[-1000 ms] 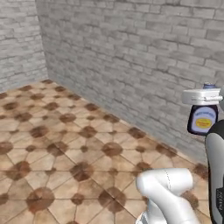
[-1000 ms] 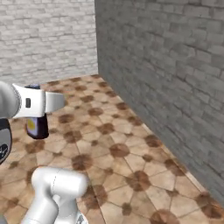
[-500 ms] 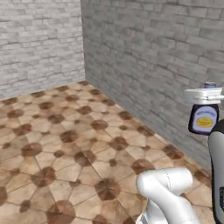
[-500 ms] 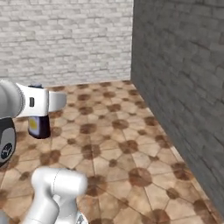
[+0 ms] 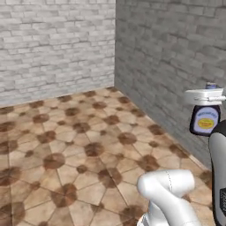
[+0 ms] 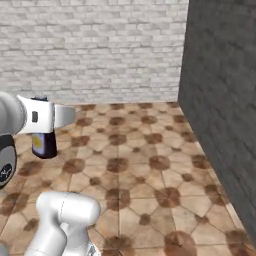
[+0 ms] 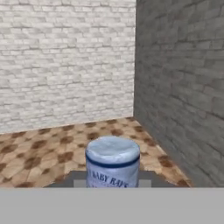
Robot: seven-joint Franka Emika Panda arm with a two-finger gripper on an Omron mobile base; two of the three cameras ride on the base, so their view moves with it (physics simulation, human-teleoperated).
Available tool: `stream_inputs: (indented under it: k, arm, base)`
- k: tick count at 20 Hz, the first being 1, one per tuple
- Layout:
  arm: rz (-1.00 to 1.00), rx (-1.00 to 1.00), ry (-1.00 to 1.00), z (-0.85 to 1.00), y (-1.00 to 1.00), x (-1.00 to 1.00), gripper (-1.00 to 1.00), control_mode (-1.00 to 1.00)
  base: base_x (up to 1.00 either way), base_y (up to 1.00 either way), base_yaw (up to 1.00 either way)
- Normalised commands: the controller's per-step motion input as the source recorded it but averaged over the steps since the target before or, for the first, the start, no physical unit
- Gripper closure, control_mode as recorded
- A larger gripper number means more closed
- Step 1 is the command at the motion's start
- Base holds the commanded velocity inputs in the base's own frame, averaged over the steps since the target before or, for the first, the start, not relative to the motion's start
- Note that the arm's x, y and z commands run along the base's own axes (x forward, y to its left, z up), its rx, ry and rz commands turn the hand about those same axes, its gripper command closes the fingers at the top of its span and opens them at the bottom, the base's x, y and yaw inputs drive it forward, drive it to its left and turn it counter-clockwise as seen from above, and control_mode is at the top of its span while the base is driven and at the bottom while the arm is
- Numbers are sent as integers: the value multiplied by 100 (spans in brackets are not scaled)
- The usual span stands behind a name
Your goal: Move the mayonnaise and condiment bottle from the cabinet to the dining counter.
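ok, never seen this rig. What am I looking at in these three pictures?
A white robot arm on a base that can drive, in a rendered room. Two pictures come from cameras on the base, behind the arm to its left and right. The third looks along the gripper. The gripper is shut on the condiment bottle, blue-lidded, held up in the air. Around it are a patterned tiled floor and grey brick walls.

- Light was even and flat, with no glare.
- The left brick wall (image 5: 53,48) was bright; the right wall (image 6: 225,100) lay in dim shade.
- Floor tiles (image 5: 66,145) carried no cast shadows.
- Every picture looked soft and low-resolution.
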Motion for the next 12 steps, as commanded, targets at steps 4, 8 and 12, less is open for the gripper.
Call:
stream_inputs:
  k: [4,8,12]
  arm:
    - [0,0,0,0,0,0,100,100]
    - [0,0,0,0,0,0,100,100]
    - [0,0,0,0,0,0,100,100]
  base:
    - [100,0,36]
    - [100,0,46]
    - [100,0,48]
